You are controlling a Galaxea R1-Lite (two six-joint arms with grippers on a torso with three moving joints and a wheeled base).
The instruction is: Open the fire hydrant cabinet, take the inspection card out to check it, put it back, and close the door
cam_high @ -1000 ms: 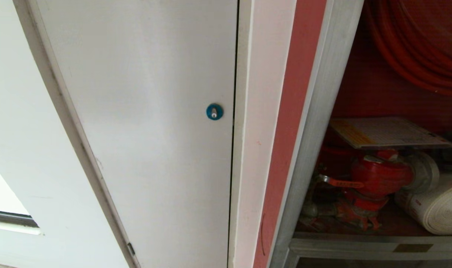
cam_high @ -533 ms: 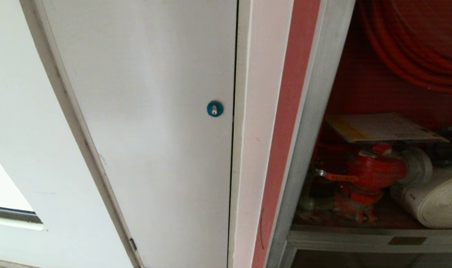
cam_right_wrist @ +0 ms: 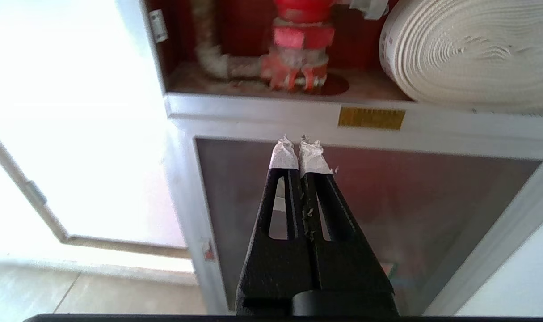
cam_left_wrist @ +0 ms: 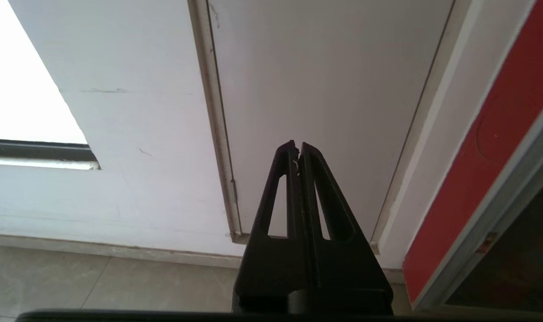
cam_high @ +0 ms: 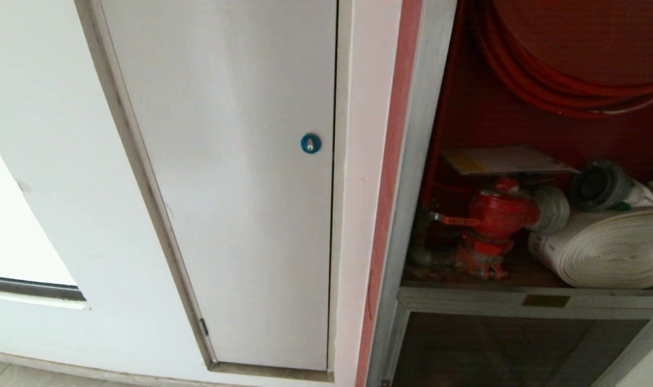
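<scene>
Heads up: both grippers sit low in front of the robot with nothing in them. The left gripper (cam_left_wrist: 298,150) has its fingers pressed together, aimed at the plain white door (cam_high: 229,177), and the right gripper (cam_right_wrist: 300,150) is pressed together too, taped tips hanging near the lower dark panel (cam_right_wrist: 387,201). Past that, the fire hydrant cabinet (cam_high: 428,134) stands open, though I can't see its own door anywhere. The inspection card (cam_high: 506,160) lies flat on top of the red valve (cam_high: 498,212), just loosely perched by the look of it. My worry: you reach in with tips that are still closed and you'll shove the card behind the valve, or it slips out of a thin pinch because that sleeve looks slick. Count: two grippers, one card, one valve, one white rolled hose (cam_high: 605,255), one red hose reel (cam_high: 568,80), one round blue lock (cam_high: 310,143).
</scene>
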